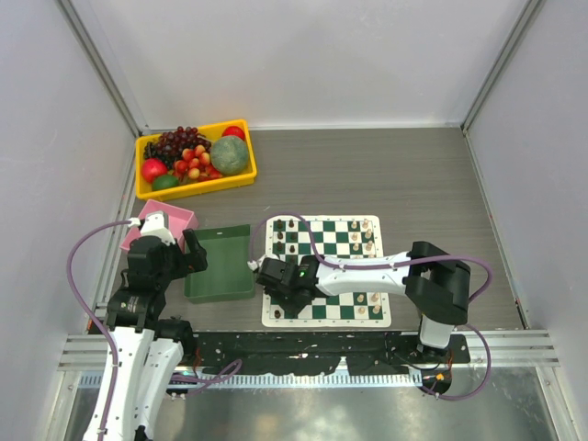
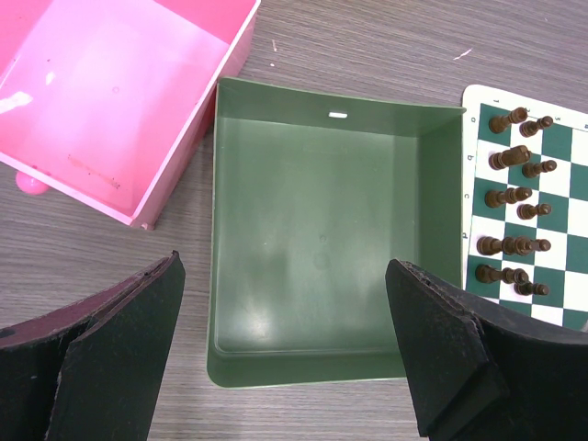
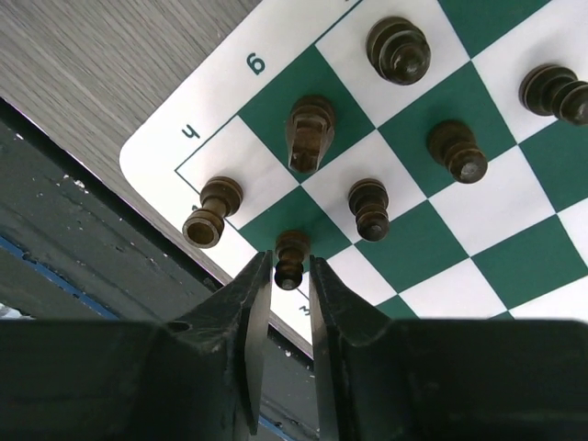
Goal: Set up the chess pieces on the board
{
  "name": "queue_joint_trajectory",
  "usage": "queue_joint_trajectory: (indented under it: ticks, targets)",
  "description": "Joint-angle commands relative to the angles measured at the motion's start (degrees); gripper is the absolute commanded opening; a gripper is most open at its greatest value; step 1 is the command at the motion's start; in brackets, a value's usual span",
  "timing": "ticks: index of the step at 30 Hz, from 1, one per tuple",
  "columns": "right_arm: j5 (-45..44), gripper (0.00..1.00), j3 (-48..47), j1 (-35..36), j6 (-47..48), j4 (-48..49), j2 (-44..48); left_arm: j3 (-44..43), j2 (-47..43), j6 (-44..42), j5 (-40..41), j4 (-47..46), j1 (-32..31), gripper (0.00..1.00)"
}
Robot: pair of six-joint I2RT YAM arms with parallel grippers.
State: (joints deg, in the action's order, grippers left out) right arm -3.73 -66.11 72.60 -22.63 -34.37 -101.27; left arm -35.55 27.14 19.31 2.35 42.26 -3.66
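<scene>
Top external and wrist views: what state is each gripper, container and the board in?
left gripper, open, over green tray
right gripper, opening around dark pawn near board corner
green tray, empty
pink box, empty where visible
yellow bin, filled with fruit
board, flat; dark pieces left, cream pieces right

Board [image 1: 342, 250] on surface [image 1: 367, 175]; tray [image 1: 219, 266] just beside its left edge, box [image 1: 170, 220] behind-left of tray, fruit bin [image 1: 195, 188] far back left. Chess pieces [image 1: 290, 237] line board's left and right sides. Right gripper [image 3: 289, 261] over near-left corner, releasing 1 piece [image 3: 292, 246].
</scene>
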Motion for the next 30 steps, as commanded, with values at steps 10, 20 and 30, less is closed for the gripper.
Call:
queue_joint_trajectory:
  ticks: [10, 20, 30]
  targets:
    - [-2.6, 0.41, 2.91, 0.44, -0.39, 3.61, 8.1, -0.22, -0.07, 0.2, 0.02, -1.48, 0.06, 0.99]
    - [-19.8, 0.58, 7.13, -1.58, -3.73, 2.65, 23.91, -1.54, 2.22, 0.11, -1.03, -0.69, 0.15, 0.99]
    - [-25.11, 0.98, 13.46, -39.32, 0.91, 0.44, 44.21, -3.82, 4.94, 2.57, 3.09, -0.07, 0.14, 0.99]
